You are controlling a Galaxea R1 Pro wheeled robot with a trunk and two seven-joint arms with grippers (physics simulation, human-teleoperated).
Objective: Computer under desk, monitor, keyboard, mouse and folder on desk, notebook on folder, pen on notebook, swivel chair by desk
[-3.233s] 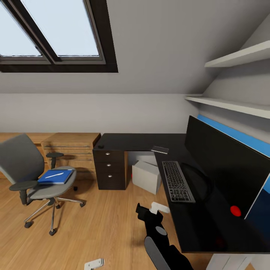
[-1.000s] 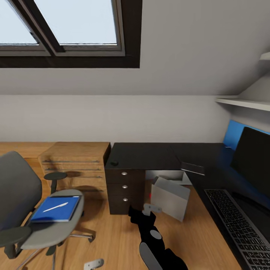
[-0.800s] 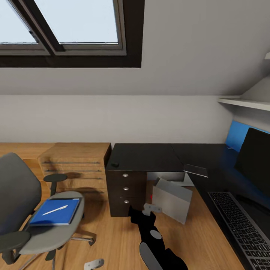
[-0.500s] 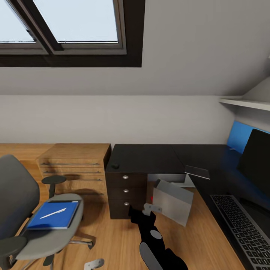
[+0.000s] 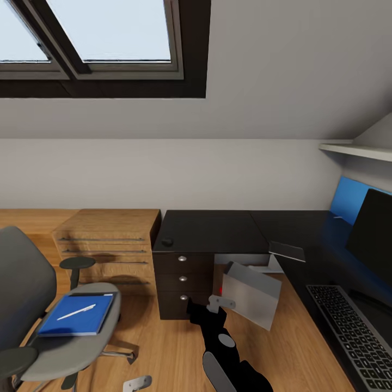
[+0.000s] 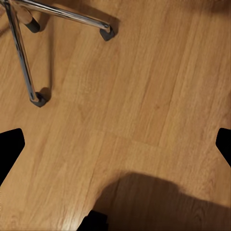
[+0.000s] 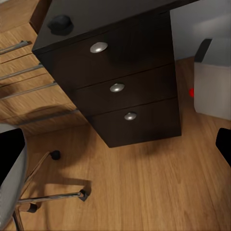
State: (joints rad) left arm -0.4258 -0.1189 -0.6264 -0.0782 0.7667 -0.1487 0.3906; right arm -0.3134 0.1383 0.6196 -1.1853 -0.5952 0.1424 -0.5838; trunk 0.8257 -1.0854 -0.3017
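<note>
So the bright blue flat folder [image 5: 76, 316] is sitting on the seat of the grey upholstered swivel chair [image 5: 32, 305], with the thin white pen [image 5: 76, 312] lying right on top of it, all off to the left of the right arm's fingers [image 5: 220, 302]. Ahead of those fingers is the glossy black tabletop [image 5: 212, 231] with its knobbed drawers [image 7: 115, 88]; the pale grey box-shaped computer [image 5: 249, 294] sits tilted on the floor just to their right, and the dark slim keyboard [image 5: 354, 340] and black flat monitor [image 5: 375, 231] sit further right on the tabletop. Left fingers [image 6: 115, 144] hover spread open over wooden floor [image 6: 144, 96] near the chair's chrome legs; right ones look open too.

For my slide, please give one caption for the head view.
Blue folder with pen on swivel chair; desk beyond.
</note>
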